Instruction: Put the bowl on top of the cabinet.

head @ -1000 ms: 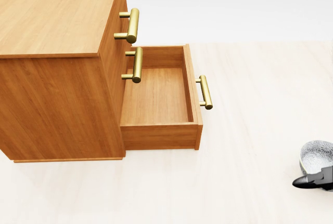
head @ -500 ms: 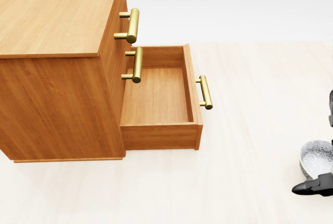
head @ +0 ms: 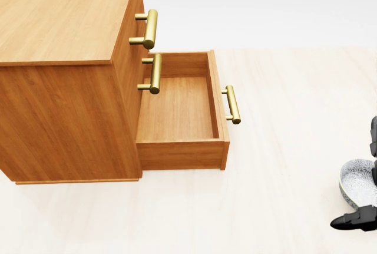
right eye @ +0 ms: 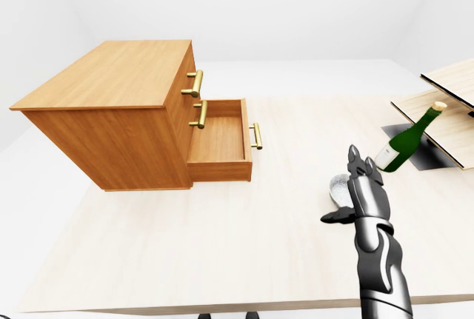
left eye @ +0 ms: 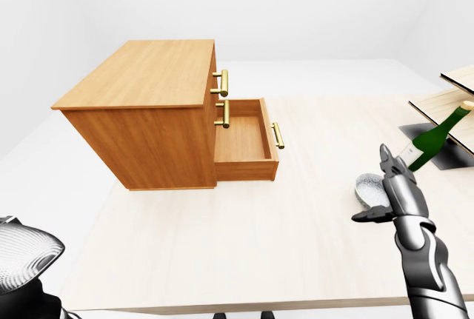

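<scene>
A grey patterned bowl (head: 357, 182) sits upright on the pale table at the right edge of the head view. My right hand (left eye: 372, 186) stands open beside it, fingers (left eye: 386, 165) pointing up on the bowl's right and the thumb (left eye: 366, 217) stretched out below its rim, not closed round it. The wooden cabinet (left eye: 148, 75) stands at the left of the table with a flat bare top. Its lower drawer (left eye: 241, 143) is pulled out and holds nothing. My left hand does not show.
A green wine bottle (left eye: 433, 138) leans just right of the bowl, over a dark panel (left eye: 428, 149). Wooden boards (left eye: 453, 103) lie at the far right. Brass handles (head: 150, 29) stick out of the cabinet's drawer fronts.
In the head view my right thumb has dropped lower beside the bowl and my fingers have come in at the right edge. The bowl and cabinet have not moved.
</scene>
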